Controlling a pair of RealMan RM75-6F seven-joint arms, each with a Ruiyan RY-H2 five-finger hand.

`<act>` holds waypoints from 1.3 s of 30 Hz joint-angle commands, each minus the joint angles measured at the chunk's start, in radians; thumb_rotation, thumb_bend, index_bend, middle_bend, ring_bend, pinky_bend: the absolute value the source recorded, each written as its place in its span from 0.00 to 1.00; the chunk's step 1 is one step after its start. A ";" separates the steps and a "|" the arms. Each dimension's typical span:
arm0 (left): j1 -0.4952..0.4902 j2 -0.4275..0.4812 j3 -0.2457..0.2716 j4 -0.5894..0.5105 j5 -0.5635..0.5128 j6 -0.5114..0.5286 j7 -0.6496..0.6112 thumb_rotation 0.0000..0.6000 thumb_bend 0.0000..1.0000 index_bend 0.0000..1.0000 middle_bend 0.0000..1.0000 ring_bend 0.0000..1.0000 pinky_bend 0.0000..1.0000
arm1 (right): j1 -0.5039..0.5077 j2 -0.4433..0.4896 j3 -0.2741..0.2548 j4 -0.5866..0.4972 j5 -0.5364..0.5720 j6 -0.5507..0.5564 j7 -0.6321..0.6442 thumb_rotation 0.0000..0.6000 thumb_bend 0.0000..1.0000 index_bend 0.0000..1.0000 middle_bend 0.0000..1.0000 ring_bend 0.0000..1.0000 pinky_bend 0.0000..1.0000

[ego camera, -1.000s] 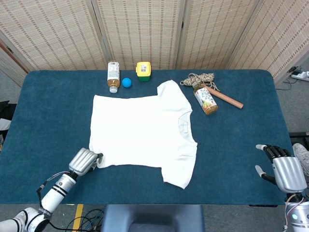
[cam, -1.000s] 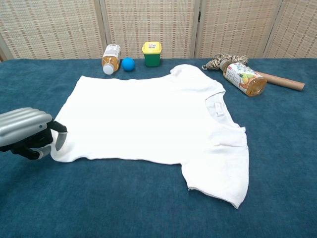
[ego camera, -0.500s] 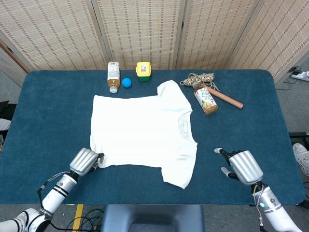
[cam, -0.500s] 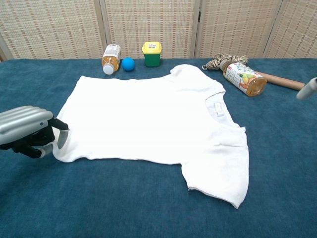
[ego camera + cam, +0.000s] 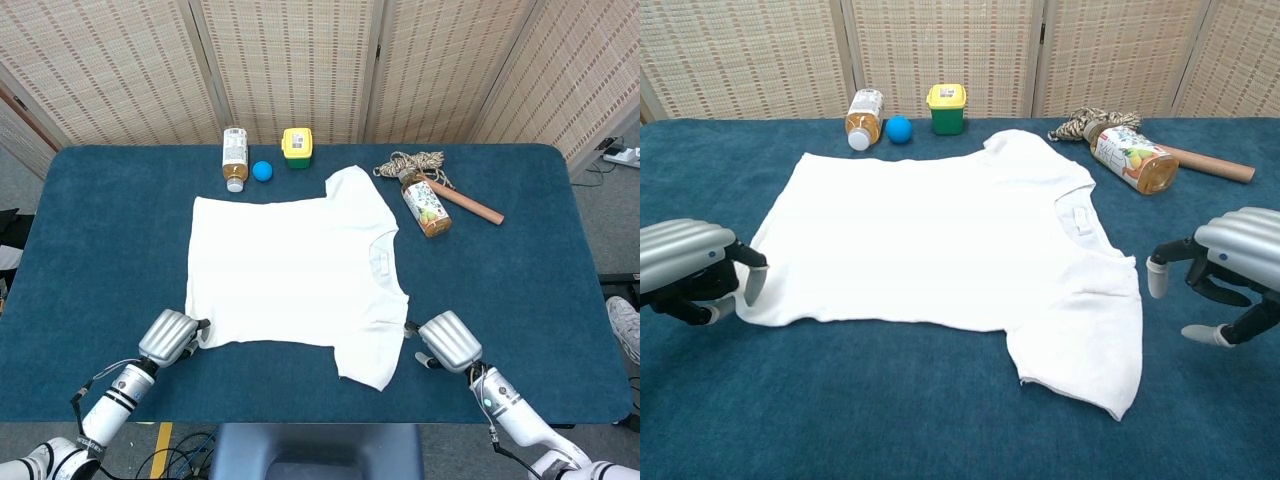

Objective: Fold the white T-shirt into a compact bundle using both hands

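The white T-shirt (image 5: 295,272) lies flat and spread in the middle of the blue tabletop (image 5: 520,270), collar to the right, hem to the left, one sleeve pointing far and the other near. The left robot hand (image 5: 170,335) sits at the near left corner of the hem; the chest view shows its fingers (image 5: 752,283) curled down against the cloth edge, pinching the fabric. The right robot hand (image 5: 448,340) is just beside the near sleeve, on the right; the head view shows its silver back and some of its fingers, while the chest view shows its fingers (image 5: 1157,277) apart and holding nothing, close to the sleeve edge without clearly touching it. The chest view also shows the label inside the collar, which the head view leaves too small to make out. Along the far edge, left of the far sleeve, a bottle (image 5: 234,157) with amber liquid lies on its side, a blue ball (image 5: 262,171) beside it, then a yellow-lidded green container (image 5: 297,146) standing upright, its contents hidden. To the right of the far sleeve a second bottle (image 5: 426,205) with a fruit label lies tilted, touching a coil of rope (image 5: 412,162) and a wooden stick (image 5: 468,203).
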 commanded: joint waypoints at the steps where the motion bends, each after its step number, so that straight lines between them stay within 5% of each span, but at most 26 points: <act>1: 0.000 -0.002 -0.001 0.000 -0.002 -0.002 0.001 1.00 0.58 0.65 0.98 0.88 0.97 | 0.019 -0.023 -0.006 0.026 0.008 -0.021 0.010 1.00 0.26 0.45 0.89 0.97 0.98; 39: 0.001 -0.018 -0.003 0.021 -0.015 -0.009 -0.014 1.00 0.58 0.64 0.98 0.88 0.97 | 0.129 -0.173 -0.028 0.188 0.051 -0.060 0.026 1.00 0.31 0.51 0.90 0.98 0.99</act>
